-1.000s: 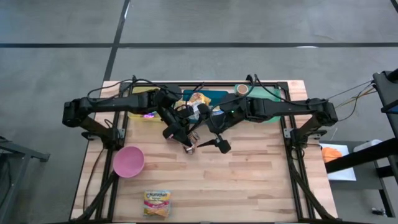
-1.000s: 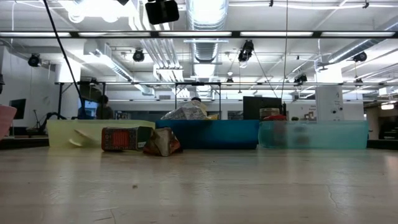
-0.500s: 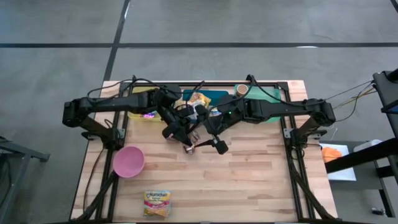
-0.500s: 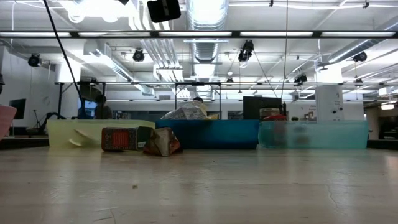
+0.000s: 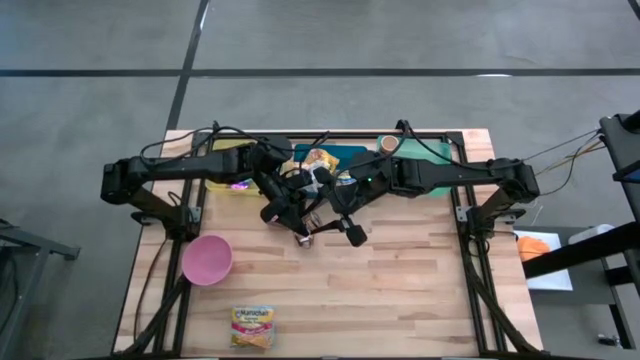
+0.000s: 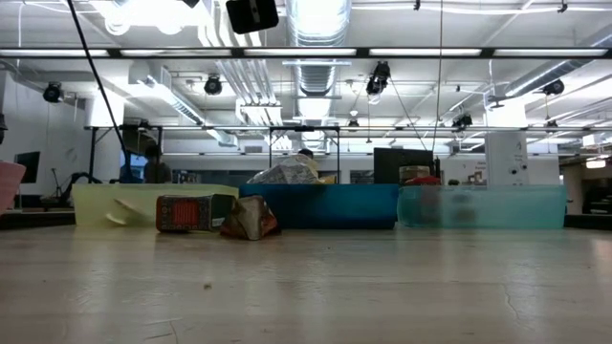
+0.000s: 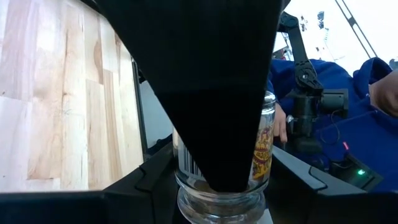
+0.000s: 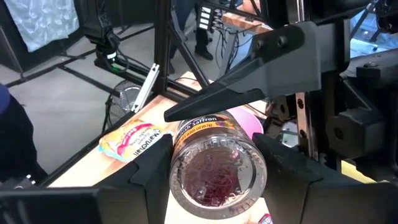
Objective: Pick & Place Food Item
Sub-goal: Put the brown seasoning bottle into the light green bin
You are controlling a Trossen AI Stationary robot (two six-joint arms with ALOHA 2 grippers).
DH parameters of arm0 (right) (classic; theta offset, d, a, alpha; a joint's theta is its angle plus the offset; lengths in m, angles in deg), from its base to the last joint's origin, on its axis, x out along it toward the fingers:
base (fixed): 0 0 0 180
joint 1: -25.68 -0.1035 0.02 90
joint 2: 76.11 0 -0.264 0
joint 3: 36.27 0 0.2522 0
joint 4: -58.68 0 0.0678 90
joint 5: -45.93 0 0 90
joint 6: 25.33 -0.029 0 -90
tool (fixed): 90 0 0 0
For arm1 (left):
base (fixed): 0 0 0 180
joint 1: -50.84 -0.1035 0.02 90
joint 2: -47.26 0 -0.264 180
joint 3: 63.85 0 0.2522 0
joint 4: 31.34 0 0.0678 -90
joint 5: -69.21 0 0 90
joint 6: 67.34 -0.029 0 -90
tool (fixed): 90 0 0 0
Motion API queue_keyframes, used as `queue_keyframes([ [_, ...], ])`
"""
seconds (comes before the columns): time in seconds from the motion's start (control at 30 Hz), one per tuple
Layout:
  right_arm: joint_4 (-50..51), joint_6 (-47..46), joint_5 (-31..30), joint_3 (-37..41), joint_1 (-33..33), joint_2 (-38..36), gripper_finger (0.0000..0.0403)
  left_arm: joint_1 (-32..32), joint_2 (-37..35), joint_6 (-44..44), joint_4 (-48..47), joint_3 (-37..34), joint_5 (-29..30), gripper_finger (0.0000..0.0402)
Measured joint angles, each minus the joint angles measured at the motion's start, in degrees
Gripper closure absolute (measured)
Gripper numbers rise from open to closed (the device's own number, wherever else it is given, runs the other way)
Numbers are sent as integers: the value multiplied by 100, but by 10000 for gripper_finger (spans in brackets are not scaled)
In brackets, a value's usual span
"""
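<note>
Two grippers share one jar (image 8: 217,167) above mid-table.
Left gripper (image 5: 300,225) clasps the jar; right gripper (image 5: 335,222) brackets its opposite end, fingers closing, contact unclear. The jar's long axis runs between them.

Open industrial lab: exposed ceiling ducts (image 6: 311,57), camera rigs, concrete floor (image 5: 400,35).

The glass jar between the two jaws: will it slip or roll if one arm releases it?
The glass jar looks smooth and rigid, so probably slippery. Its round body would likely roll on the table. Being glass, it may break if dropped.
</note>
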Motion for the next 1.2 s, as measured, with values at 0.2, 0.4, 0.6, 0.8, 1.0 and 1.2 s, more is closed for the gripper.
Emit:
queue_keyframes([
  [0.2,-13,-268,-9,0,-4,-93,217,-4,-8,4,93,4,-19,213],
  [0.4,35,-623,112,-4,-14,-272,217,-15,-52,-2,143,129,3,89],
  [0.6,30,-1027,-49,4,-8,-369,217,-84,-73,-69,123,297,175,41],
  [0.8,41,-1238,-639,5,-4,-762,217,-226,-332,-317,162,310,727,54],
  [1.0,-319,-1383,-1707,-7,-4,-1276,217,-323,-747,-802,230,313,2105,86],
  [1.2,-792,-1450,-2368,-10,-4,-1572,217,-328,-996,-1224,1035,286,3453,112],
])
